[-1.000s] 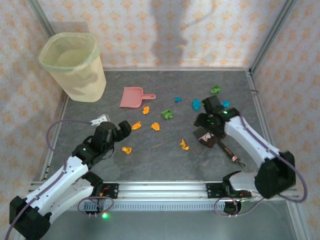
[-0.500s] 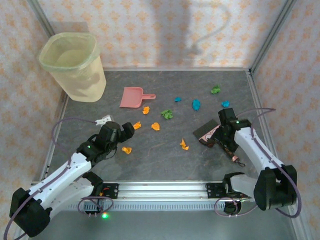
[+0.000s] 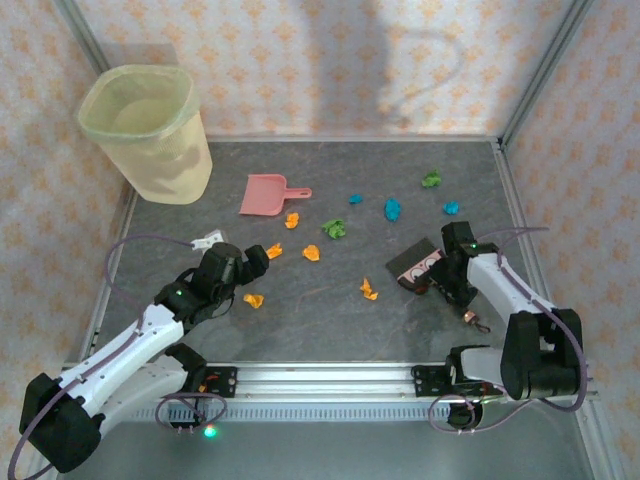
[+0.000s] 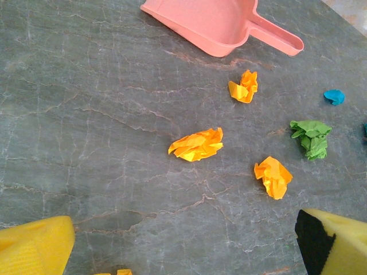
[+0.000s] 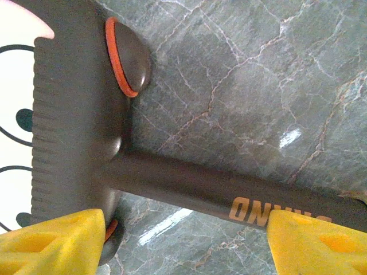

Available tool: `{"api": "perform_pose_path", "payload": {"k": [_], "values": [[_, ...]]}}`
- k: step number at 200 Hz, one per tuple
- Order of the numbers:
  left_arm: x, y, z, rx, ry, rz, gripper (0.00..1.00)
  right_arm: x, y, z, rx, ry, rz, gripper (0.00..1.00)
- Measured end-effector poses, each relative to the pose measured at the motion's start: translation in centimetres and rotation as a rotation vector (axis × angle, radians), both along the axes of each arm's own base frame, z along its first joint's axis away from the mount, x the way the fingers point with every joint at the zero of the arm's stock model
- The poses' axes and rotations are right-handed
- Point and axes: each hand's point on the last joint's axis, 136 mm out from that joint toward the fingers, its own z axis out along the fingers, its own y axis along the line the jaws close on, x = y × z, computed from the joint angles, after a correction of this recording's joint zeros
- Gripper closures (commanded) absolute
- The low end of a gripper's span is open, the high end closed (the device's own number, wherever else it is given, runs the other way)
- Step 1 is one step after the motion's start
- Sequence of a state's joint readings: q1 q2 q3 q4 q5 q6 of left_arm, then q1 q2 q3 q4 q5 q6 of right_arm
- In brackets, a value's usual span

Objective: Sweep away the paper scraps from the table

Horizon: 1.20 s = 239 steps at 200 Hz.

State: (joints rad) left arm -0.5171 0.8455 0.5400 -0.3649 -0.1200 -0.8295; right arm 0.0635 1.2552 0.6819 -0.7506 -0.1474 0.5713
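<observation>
Directly over the brush [image 3: 414,268], the right gripper [image 3: 455,283] is positioned with its fingers [image 5: 51,243] spread and nothing pinched. The brush handle is seen to run along the line from finger to finger, not across it; a wrist turn is judged necessary before closing. The paper scraps [image 3: 335,228] are scattered on the bench [image 3: 320,310] left of the brush and beyond it. The left gripper [image 3: 252,260], well left of the brush, is spread wide and empty.
</observation>
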Motion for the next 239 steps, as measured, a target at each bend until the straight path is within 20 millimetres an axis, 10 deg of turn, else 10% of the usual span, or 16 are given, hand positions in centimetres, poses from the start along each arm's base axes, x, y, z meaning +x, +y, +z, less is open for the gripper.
{"api": "perform_pose_path", "payload": {"k": [156, 239], "values": [[0.4, -0.9, -0.4, 0.001, 0.002, -0.02, 0.0, 1.9, 5.7, 1.2, 0.302, -0.119, 0.03, 0.33], [0.4, -1.1, -1.0, 0.013, 0.021, -0.027, 0.0, 2.5, 3.7, 1.7, 0.125, -0.093, 0.122, 0.46]]}}
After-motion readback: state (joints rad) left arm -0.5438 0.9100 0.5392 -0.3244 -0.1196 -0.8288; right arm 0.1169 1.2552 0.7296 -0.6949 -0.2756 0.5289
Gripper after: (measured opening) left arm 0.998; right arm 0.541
